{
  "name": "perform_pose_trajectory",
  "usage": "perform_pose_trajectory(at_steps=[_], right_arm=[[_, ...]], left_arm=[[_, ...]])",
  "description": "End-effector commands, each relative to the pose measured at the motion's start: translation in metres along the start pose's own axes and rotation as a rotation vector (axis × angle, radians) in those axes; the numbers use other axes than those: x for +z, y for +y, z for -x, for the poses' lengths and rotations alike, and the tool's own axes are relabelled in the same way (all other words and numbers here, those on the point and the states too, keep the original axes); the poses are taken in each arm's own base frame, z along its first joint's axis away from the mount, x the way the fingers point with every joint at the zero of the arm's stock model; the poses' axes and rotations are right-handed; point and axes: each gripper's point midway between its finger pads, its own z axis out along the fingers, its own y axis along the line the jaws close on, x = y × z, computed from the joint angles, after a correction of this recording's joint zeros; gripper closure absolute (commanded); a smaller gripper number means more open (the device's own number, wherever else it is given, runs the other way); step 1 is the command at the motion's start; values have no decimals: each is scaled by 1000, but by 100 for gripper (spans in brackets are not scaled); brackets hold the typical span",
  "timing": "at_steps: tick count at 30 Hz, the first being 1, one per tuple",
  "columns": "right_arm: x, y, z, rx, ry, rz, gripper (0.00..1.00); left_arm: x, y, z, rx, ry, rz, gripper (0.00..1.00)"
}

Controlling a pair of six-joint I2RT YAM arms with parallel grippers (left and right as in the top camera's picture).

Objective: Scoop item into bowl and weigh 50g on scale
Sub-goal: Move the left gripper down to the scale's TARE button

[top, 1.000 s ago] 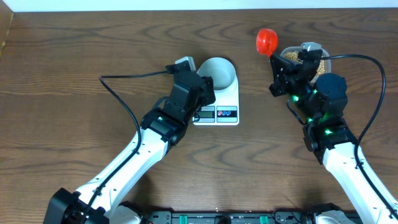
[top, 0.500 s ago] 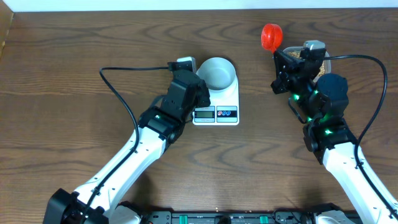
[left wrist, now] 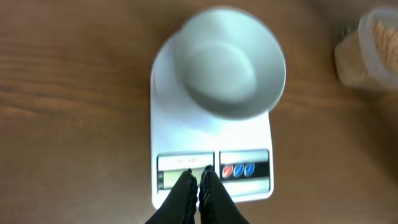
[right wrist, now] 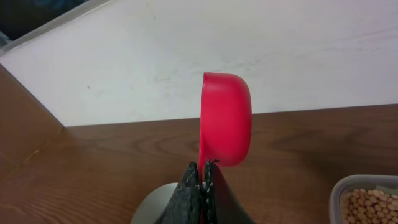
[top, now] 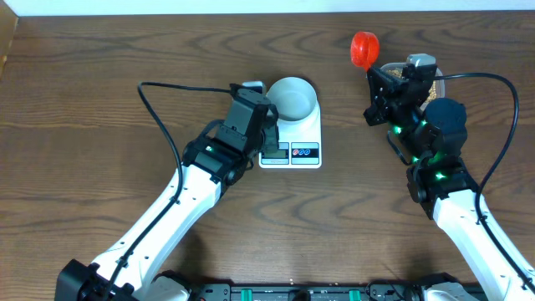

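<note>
Bowl (top: 292,98) sat on the scale (top: 304,132), toward its 12 o'clock end. Tub (left wrist: 380,37) of beans (right wrist: 367,202) was off at 3 o'clock, scoop (top: 362,50) at the tub's 10.

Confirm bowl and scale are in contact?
Touching. The left wrist view shows the bowl resting on the platform of the scale, overhanging its far edge, with no gap; overhead agrees.

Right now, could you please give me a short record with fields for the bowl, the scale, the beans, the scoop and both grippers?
bowl: empty, on the scale
scale: under the bowl, display unreadable
beans: in the clear tub
scoop: red, raised, turned on its side
left gripper: shut, empty, tips over the scale's display
right gripper: shut on the scoop
</note>
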Motion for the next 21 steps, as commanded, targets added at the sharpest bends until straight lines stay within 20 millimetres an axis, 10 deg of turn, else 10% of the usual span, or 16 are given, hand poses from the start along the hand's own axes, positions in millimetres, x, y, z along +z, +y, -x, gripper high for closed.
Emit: perform_pose_trajectory(at_steps=[1, 11, 21], right_arm=[[1, -2, 14, -19, -34, -12, 99], [1, -1, 15, -20, -38, -11, 99], [1, -1, 17, -21, -45, -9, 99]], left_arm=[[0, -22, -11, 135, 45, -58, 92], [37, -42, -60, 274, 187, -58, 92], [63, -43, -67, 275, 201, -52, 93]])
